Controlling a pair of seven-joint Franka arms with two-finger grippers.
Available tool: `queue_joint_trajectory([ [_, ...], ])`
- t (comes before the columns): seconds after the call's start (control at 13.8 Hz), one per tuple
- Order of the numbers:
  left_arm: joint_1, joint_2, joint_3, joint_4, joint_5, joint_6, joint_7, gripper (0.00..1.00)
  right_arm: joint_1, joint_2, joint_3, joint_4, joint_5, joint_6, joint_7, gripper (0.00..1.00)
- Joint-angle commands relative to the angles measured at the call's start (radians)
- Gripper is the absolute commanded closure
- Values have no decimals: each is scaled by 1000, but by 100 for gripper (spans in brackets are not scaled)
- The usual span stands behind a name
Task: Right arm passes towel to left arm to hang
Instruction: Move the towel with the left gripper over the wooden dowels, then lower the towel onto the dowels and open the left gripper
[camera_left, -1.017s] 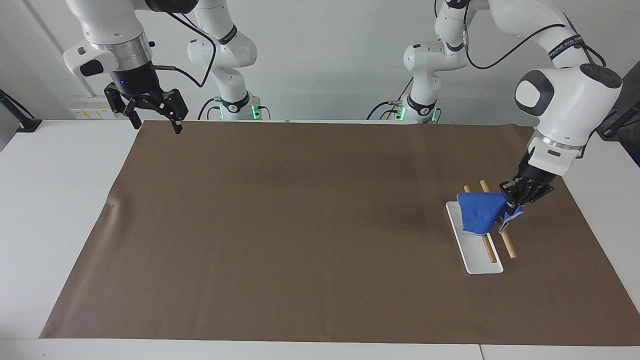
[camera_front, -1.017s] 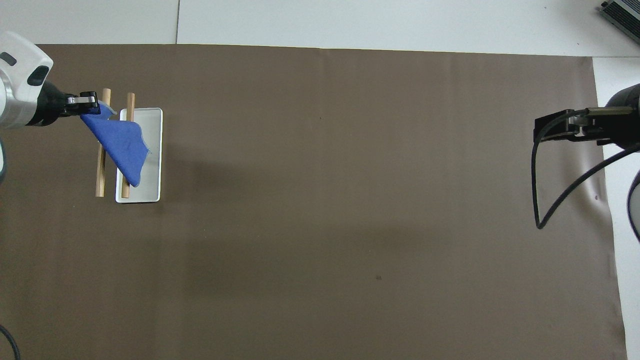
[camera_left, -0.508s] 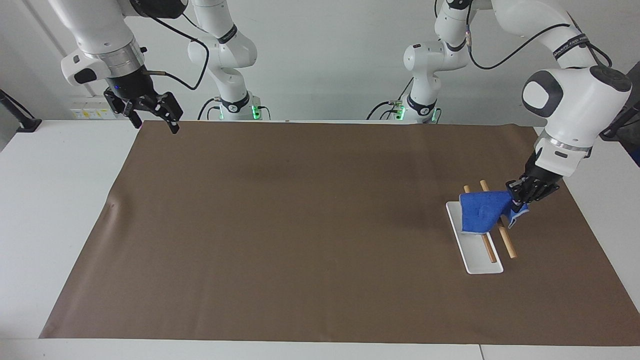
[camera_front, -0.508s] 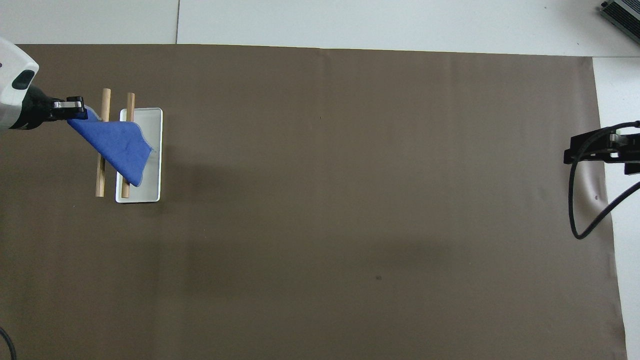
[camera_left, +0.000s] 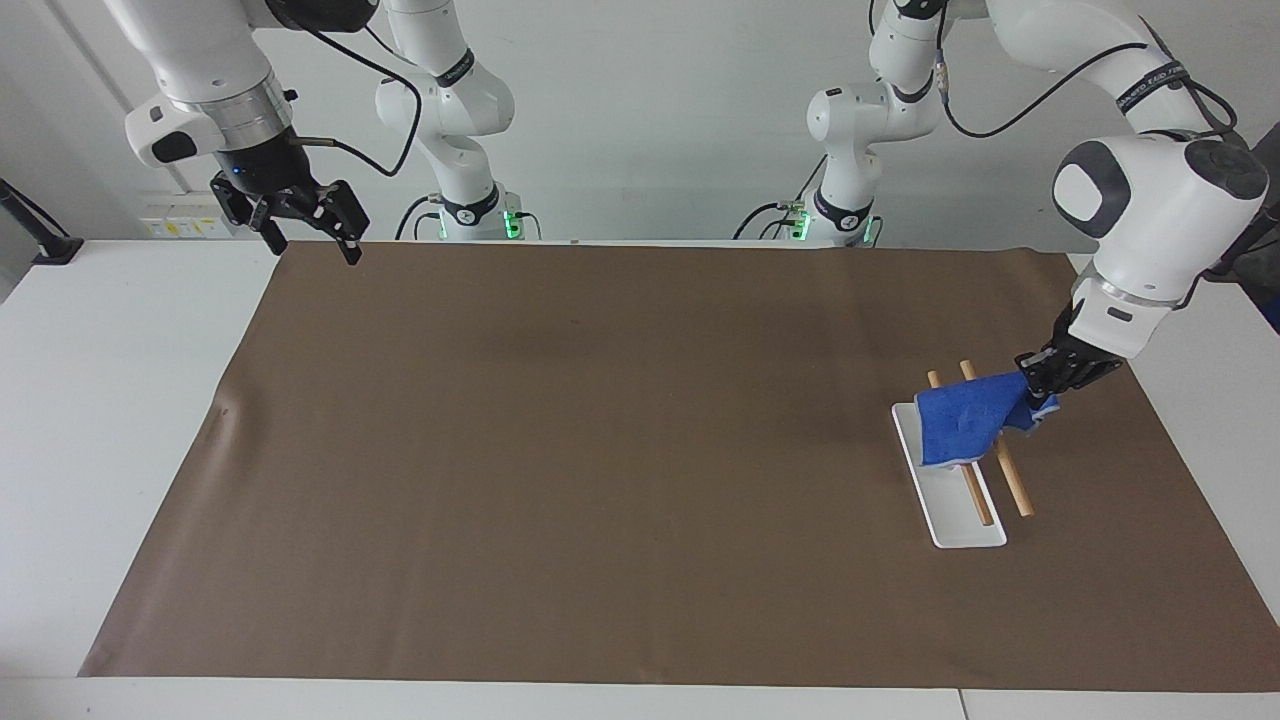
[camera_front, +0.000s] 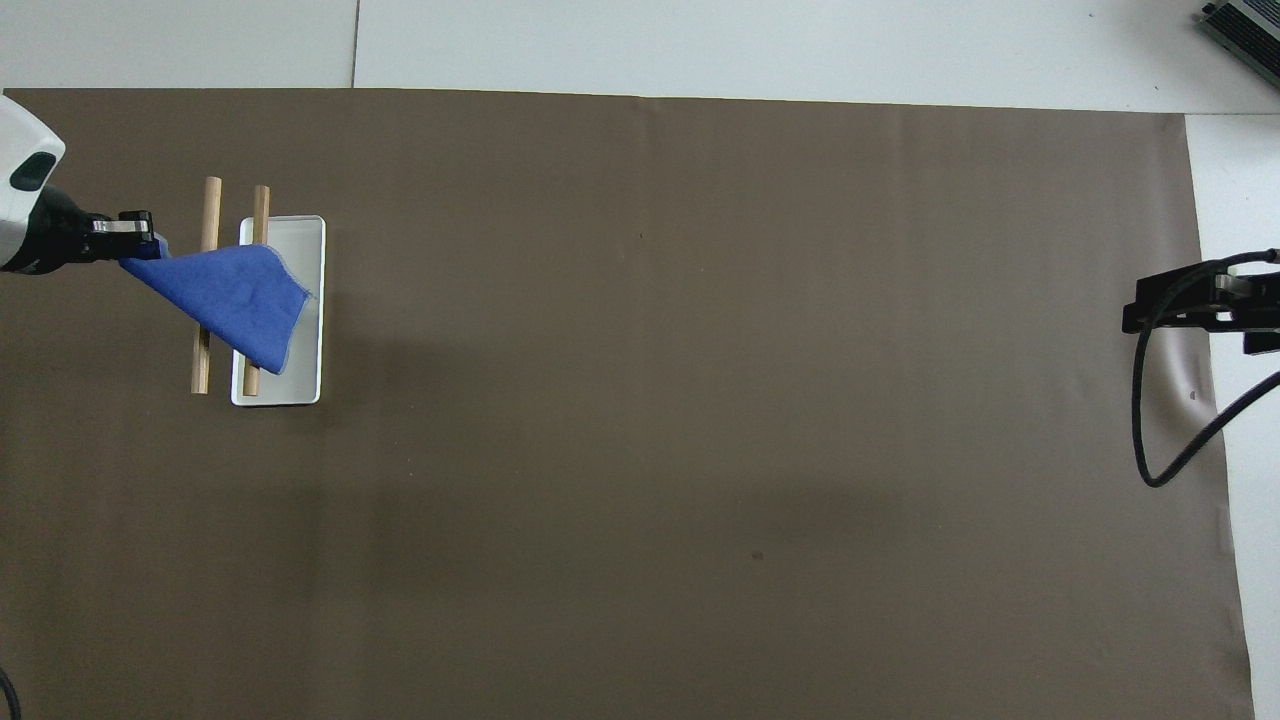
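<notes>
**Towel draped over the rack, release still to come**

The left gripper (camera_left: 1043, 385) is clamped on one corner of the towel (camera_left: 962, 418). From that corner the cloth slopes away over the two wooden rails (camera_left: 1010, 477) and hangs toward the white tray (camera_left: 960, 530) under them. The handover looks done and the hanging is well advanced; what seems left is letting go and drawing clear without dragging the cloth off. Compared with a second ago, this gripper has pulled outward from the rack and the towel lies flatter across the rails. Well apart, over the mat's (camera_left: 600, 450) corner at its own end, the right gripper (camera_left: 300, 222) waits with fingers spread wide, empty, and has shifted slightly.
</notes>
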Motion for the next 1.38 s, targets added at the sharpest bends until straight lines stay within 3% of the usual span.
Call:
queue_joint_trajectory([
  [0.0,0,-38,4,-47,19,-25,12,100,0,-22,-16,-33,13,22,-3,0],
  [0.36,-1,-84,4,-140,19,-25,12,100,2,-55,-53,-107,5,43,-79,0],
  [0.87,-1,-63,2,-106,21,58,6,100,9,-52,-53,-93,-4,39,-73,0],
  [1.31,0,-103,4,-207,31,86,35,100,8,-52,-52,-95,0,37,-72,0],
])
